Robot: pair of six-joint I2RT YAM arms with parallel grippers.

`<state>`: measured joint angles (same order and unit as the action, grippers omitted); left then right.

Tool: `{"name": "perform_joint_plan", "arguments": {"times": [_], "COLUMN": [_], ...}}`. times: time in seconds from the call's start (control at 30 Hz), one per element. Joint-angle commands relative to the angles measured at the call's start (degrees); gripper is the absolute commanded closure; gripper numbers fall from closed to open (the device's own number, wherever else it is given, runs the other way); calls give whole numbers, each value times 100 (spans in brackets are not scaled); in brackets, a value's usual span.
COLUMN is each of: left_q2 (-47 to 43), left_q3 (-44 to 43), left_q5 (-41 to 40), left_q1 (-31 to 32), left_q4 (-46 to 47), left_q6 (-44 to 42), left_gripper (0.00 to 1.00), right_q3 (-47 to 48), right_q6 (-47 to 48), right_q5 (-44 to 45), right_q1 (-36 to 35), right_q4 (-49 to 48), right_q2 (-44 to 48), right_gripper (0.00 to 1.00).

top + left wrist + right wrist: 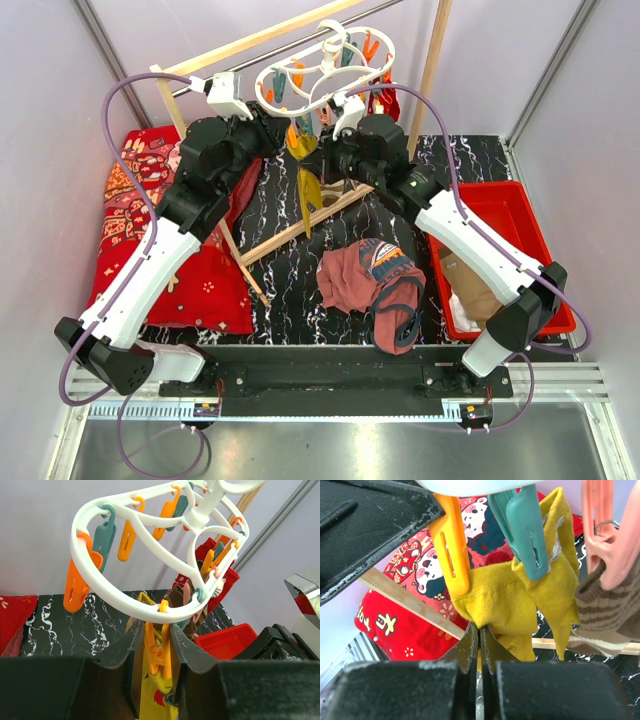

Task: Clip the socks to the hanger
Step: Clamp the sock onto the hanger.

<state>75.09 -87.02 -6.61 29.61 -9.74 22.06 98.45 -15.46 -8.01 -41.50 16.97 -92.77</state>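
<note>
White plastic oval double-ring hanger hangs at the rear, above the black marbled tabletop, with its pegs pointing down. Mustard-yellow sock is suspended from it with its long axis vertical. Its top edge is under an orange peg and a teal peg, loose end downward. Left fingers are narrowly parted, clamped on the orange peg from both sides. Right fingers are fully closed, pinching the sock's fabric just below the pegs. Brown-and-tan striped sock hangs adjacent from a pink peg.
</note>
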Motion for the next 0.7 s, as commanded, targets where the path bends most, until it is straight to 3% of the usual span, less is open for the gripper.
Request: {"name": "perform_joint_plan", "arguments": {"times": [0.0, 0.67], "left_q2": [-179, -223], "left_q3": [-25, -34], "left_q5": [-51, 11], "left_q1": [-34, -34], "left_q4": [209, 183], "left_q6": [70, 158], "left_gripper": [100, 98], "right_q3": [323, 561], "right_q6": [-36, -97], "right_q5": [28, -51], "right_q1": [-87, -104], "right_q4": [-326, -511], "right_q2": [-57, -171], "right_gripper": [100, 100]}}
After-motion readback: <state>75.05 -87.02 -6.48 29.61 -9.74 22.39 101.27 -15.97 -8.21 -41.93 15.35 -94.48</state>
